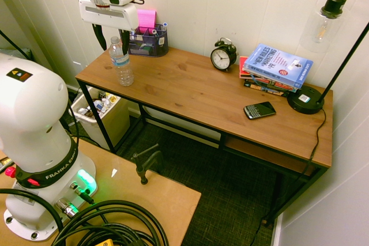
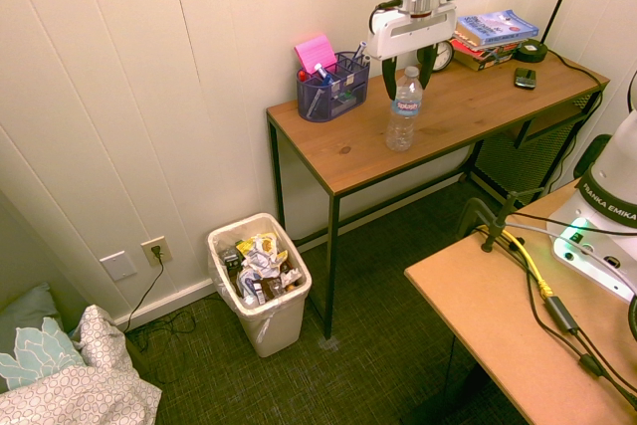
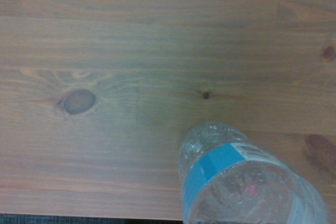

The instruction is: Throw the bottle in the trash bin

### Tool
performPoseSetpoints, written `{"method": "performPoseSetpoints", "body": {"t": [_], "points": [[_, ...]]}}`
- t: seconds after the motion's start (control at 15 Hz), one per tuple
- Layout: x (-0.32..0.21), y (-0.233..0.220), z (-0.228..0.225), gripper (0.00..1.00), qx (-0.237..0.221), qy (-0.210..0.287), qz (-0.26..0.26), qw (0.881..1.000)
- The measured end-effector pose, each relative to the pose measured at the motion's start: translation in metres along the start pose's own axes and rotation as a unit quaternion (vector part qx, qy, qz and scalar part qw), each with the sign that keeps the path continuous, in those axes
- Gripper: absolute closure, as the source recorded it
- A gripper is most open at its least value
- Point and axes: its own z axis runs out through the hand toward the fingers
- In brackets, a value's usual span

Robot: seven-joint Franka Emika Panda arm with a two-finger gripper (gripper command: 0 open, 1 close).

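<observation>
The gripper (image 2: 407, 84) is wide open, its fingers around the bottle's top without gripping. The clear bottle (image 2: 403, 111) stands upright on the desk (image 2: 328, 151), near the purple organiser (image 2: 333, 95) of pens. The trash bin (image 2: 274, 330) holds crumpled rubbish.

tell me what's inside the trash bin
The trash bin holds a heap of mixed rubbish: crumpled white and yellow wrappers on top, darker pieces beside them. Whatever lies beneath is covered.
</observation>
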Motion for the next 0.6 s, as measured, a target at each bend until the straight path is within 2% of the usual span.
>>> {"method": "performPoseSetpoints", "body": {"t": [0.13,0.2,0.6], "points": [[0.0,-0.002,0.008,0.0,-0.006,0.0,-0.002,1.0],[0.0,-0.003,0.011,1.0,-0.007,0.0,-0.002,1.0],[-0.001,-0.017,0.015,1.0,-0.013,0.011,-0.004,1.0]]}}
